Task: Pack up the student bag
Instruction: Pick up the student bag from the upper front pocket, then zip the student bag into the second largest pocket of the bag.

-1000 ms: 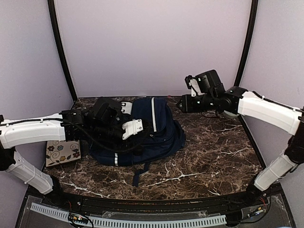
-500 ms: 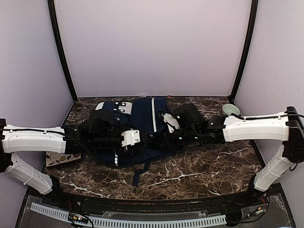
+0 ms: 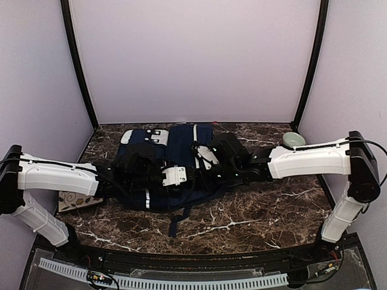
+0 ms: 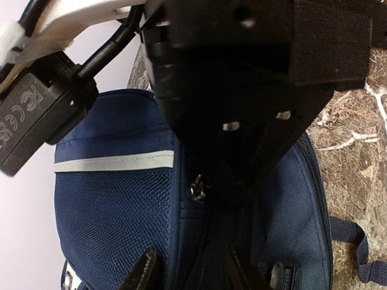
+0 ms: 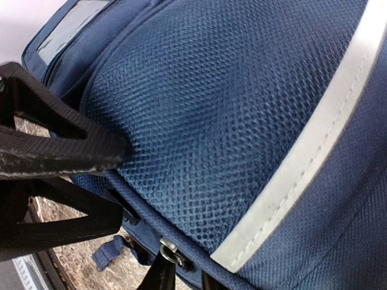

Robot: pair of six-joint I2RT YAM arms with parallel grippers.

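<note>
The student bag, navy with white stripes, lies flat at the table's middle left. Both arms meet over its front. In the left wrist view my left gripper straddles a ridge of the bag's fabric beside a dark zip opening, one finger on the mesh pocket and the other inside the gap. A metal zip pull sits just ahead of it. My right gripper has its fingertips nearly together around that same zip pull on the bag's edge. From above, the left gripper and right gripper are close together.
A floral-covered notebook lies at the left edge, partly under my left arm. A pale green bowl sits in the back right corner. A navy strap trails from the bag toward the front edge.
My right arm has swung down from the back right onto the bag and its jaws have narrowed on the zip pull. My left gripper has shifted right along the bag and closed in.
</note>
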